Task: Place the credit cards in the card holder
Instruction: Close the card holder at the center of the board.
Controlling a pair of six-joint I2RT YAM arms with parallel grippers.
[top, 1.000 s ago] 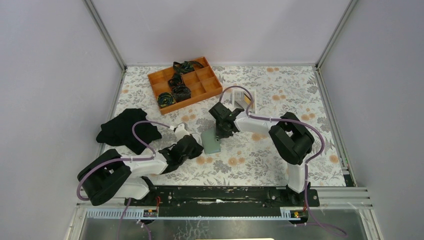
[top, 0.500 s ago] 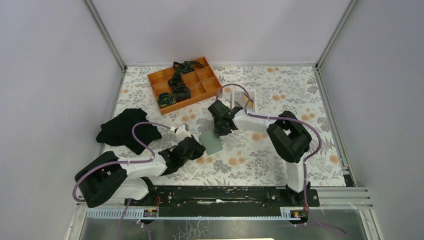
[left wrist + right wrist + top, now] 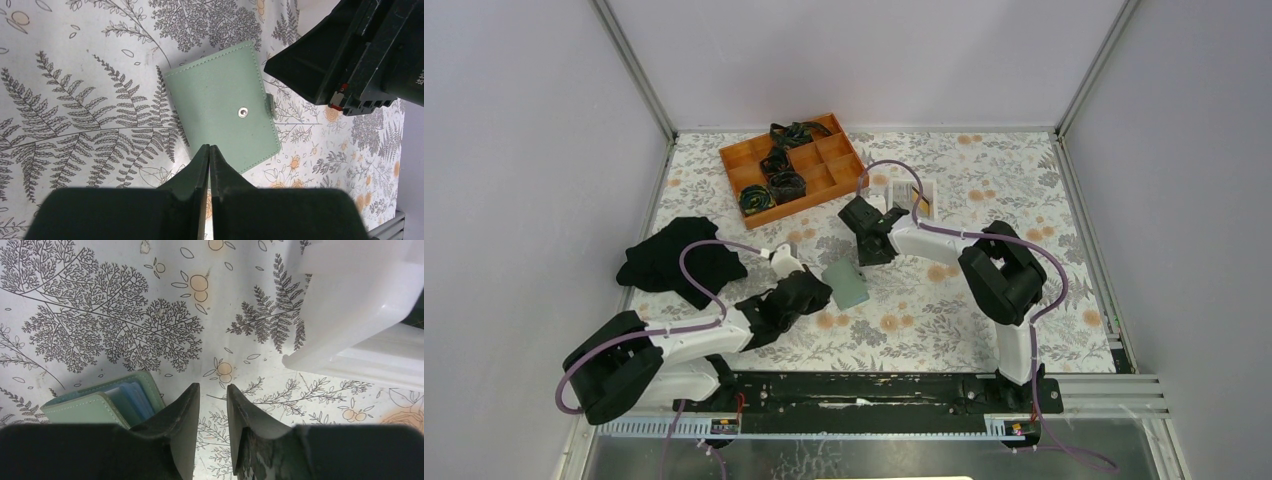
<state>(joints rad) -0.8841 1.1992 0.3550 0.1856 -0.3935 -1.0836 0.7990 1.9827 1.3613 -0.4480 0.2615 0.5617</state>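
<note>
Seemingly mid-task: right claw (image 3: 213, 390) spread, empty, beside the wallet (image 3: 222, 122) holding blue cards (image 3: 134, 394).
Left claw (image 3: 209, 150) pressed together at its edge; next, fetch another from the tray (image 3: 360, 300).

I'm looking into a lab test booth: plain grey walls (image 3: 524, 150) in aluminium framing (image 3: 636, 70) enclose a floral table (image 3: 1004, 170), with the left arm (image 3: 694, 340) and right arm (image 3: 999, 275) bolted to a black rail (image 3: 874, 388) at its near edge.

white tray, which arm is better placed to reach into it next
Right, probably. The right gripper is empty, jaws parted, with the white tray just beside it. The left gripper is shut and empty by the card holder's corner, farther away.
</note>
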